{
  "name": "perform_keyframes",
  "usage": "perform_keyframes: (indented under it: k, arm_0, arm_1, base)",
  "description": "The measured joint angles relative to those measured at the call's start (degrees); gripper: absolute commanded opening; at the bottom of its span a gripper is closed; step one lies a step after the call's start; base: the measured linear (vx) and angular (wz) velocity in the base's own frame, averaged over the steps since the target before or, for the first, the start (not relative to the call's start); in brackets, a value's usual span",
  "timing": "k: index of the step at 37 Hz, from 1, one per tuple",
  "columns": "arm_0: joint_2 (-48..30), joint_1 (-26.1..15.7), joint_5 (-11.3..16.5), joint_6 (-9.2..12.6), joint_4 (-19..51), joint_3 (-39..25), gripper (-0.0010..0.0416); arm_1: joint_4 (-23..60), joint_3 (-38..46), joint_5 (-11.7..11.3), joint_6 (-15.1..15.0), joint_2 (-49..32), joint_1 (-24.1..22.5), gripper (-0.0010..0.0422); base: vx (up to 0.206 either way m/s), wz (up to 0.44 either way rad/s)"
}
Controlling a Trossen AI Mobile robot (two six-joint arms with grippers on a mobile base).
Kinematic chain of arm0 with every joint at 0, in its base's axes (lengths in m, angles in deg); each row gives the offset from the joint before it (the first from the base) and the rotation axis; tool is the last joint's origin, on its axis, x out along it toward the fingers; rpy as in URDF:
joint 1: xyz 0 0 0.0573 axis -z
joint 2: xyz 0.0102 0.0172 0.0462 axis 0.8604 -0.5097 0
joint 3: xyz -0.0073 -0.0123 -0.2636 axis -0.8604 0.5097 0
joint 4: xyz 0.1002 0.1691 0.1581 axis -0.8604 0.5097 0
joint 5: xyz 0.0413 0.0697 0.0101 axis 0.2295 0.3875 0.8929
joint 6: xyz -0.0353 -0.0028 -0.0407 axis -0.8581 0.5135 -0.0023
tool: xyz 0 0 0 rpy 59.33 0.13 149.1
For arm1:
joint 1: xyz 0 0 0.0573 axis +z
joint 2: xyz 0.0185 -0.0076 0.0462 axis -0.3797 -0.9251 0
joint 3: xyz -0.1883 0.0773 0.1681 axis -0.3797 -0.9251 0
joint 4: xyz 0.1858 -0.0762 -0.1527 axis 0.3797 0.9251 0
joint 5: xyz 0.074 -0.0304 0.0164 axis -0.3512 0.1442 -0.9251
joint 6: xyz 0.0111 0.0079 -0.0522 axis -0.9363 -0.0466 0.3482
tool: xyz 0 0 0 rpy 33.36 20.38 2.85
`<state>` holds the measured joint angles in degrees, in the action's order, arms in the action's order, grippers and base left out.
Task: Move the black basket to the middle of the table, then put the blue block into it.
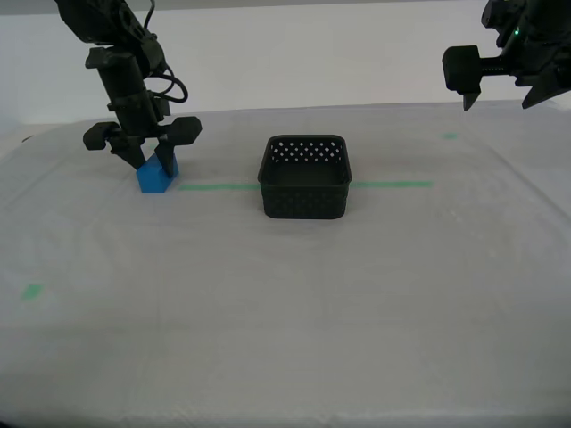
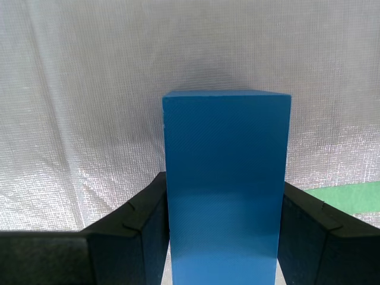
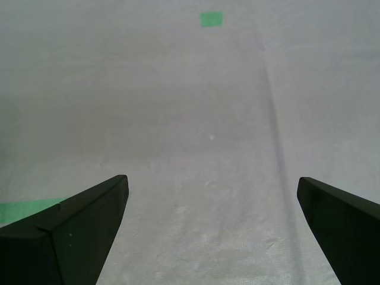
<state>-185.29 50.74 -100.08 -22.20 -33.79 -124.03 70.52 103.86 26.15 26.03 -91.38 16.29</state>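
My second gripper (image 2: 222,237) is clamping the blue block (image 2: 225,184), with one jaw pressing against each side face in the second wrist view. In the exterior view this gripper (image 1: 147,160) is standing over the block (image 1: 157,174) at the exterior view's left, and the block is tilting slightly while touching or sitting just above the table (image 1: 285,312); which of the two cannot be told. The block is lying at the end of the green tape line (image 1: 219,186).

My first gripper (image 3: 211,231) is holding its jaws wide apart over bare tabletop, gripping nothing. In the exterior view it (image 1: 500,85) is hanging high at the far right, well apart from the load.

The black basket (image 1: 304,176) is sitting on the tape line near the table's middle, open side up, so the basket placement appears complete. The step in hand is judged to be the pick-up of the block. The next move calls for raising the block above the basket's rim, carrying it toward the exterior view's right, centring it over the opening, then releasing.
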Motion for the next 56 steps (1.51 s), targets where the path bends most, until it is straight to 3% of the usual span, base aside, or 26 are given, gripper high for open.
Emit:
perform_keyframes:
  k: [7, 29, 38, 56]
  arm_0:
    - [0.0, 0.0, 0.0, 0.0, 0.0, 0.0, 0.0399]
    - [0.0, 0.0, 0.0, 0.0, 0.0, 0.0, 0.0398]
    - [0.0, 0.0, 0.0, 0.0, 0.0, 0.0, 0.0398]
    - [0.0, 0.0, 0.0, 0.0, 0.0, 0.0, 0.0399]
  arm_1:
    - [0.0, 0.0, -1.9, 0.5, 0.0, 0.0, -0.0004]
    - [0.4, 0.0, -2.5, 0.5, 0.2, -0.1, -0.0001]
    - [2.0, 0.0, -5.2, 3.0, 2.0, -1.1, -0.0001]
    - [3.3, 0.0, -4.3, 10.5, 7.0, -4.8, -0.0001]
  base:
    - [0.000, 0.000]
    - [0.000, 0.000]
    - [0.000, 0.000]
    - [0.000, 0.000]
